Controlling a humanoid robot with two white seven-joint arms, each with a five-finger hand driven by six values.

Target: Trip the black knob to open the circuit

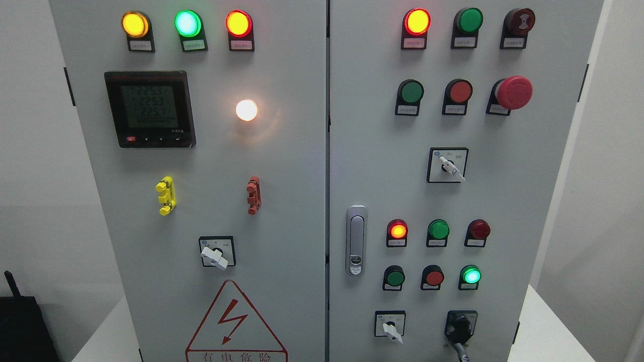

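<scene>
Nothing looks done yet: the black knob (461, 327) at five o'clock on the cabinet (282, 166) sits untouched, neither hand in view, so their fingers' state cannot be told.

Plain white wall (30, 151) left of frame, pale wall (604, 176) on the right. White surface (543, 332) at both lower corners. Black box with antenna (22, 327) lower left. Even indoor light.
</scene>
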